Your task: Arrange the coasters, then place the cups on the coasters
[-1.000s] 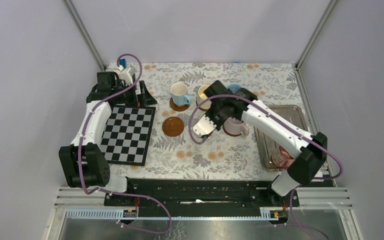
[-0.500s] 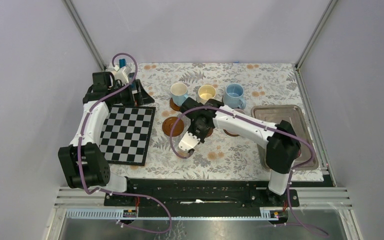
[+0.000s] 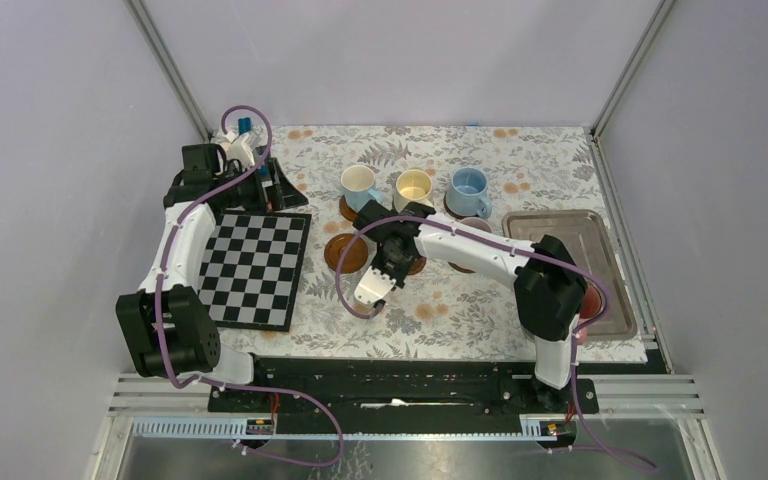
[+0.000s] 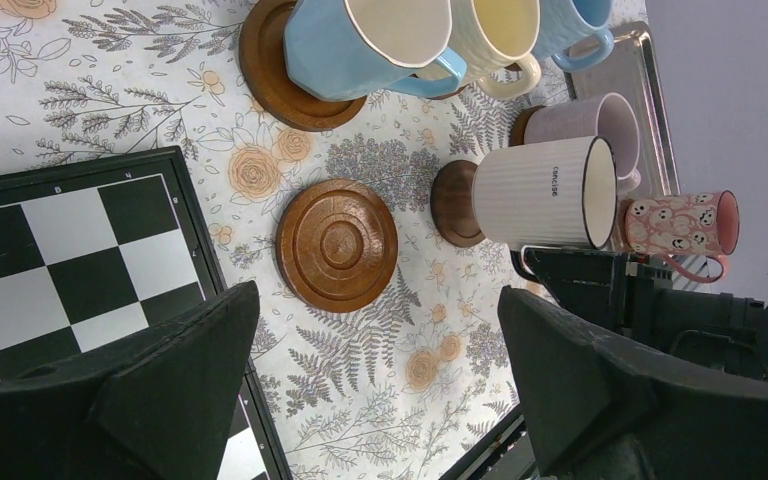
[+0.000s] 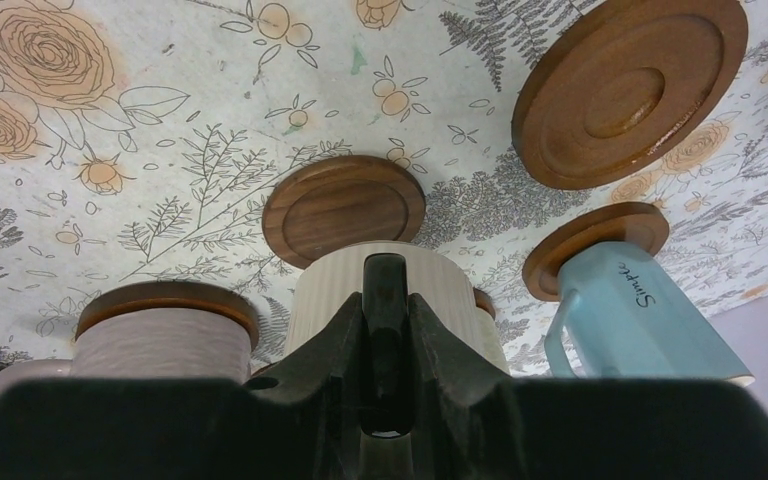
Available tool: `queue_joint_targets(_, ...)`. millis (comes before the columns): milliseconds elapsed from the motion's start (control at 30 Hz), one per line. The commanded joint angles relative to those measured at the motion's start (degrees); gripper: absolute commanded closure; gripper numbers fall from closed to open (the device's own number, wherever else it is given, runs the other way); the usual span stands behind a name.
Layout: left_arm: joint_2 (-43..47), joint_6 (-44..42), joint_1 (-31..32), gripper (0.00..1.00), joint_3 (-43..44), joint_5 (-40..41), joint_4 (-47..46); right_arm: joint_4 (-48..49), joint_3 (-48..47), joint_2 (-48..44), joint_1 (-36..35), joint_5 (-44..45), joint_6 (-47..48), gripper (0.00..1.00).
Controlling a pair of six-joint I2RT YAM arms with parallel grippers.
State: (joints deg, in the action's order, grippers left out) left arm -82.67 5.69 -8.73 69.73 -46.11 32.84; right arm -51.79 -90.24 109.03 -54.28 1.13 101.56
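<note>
The right gripper [image 5: 385, 300] is pinched tight on the dark handle [image 5: 385, 272] of the white ribbed cup [image 5: 332, 290] and carries it upright. Just past its fingertips lies a dark coaster [image 5: 343, 205]. The cup's base is over that coaster's near edge, and whether the two touch cannot be told. Close on this gripper's right, a lilac cup [image 5: 165, 345] stands on a brown coaster [image 5: 165, 296]. On the gripper's left lies a bare orange-brown coaster [image 5: 628, 88]. Farther back on that side a light blue cup [image 5: 650, 325] stands on another coaster [image 5: 595, 238]. Beyond the gripper, along that same back row, are a yellow cup [image 3: 413, 186] and a second blue cup [image 3: 468, 187]. Well off to its right, a pink cup [image 4: 675, 222] stands in the metal tray [image 3: 560, 235].

The left gripper [image 4: 375, 300] is spread wide with nothing between its fingers, and it hangs above the flowered counter [image 4: 110, 90]. The bare coaster lies ahead of it, framed between the two fingers. The chessboard [image 4: 50, 240] lies beneath it, off to one side.
</note>
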Motion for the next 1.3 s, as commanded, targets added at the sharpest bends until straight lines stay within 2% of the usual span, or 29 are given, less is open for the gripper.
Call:
queue_joint_targets(0, 1.9, 0.2, -0.6, 0.01, 0.9, -2.3, -2.8, 1.3, 0.1, 0.4, -0.4, 3.6, 1.7, 0.98)
queue_joint_targets(567, 2.3, 0.2, -1.1, 0.01, 0.2, -3.1, -2.8, 3.8, 2.6, 2.5, -0.4, 5.7, 3.1, 0.95)
queue_joint_targets(933, 2.0, 0.1, -1.2, 0.01, 0.2, -3.5, -2.8, 5.1, 4.7, 2.2, -0.4, 7.1, 4.2, 0.69)
queue_joint_targets(1133, 1.7, 0.2, -1.3, 0.01, 0.2, -3.7, -2.8, 5.0, 5.1, 1.6, -0.4, 7.1, 4.3, 0.67)
queue_joint_targets(1267, 1.4, 0.3, -1.3, 0.01, 0.2, -3.9, -2.8, 5.2, 6.4, 0.6, -0.7, 7.5, 4.4, 0.58)
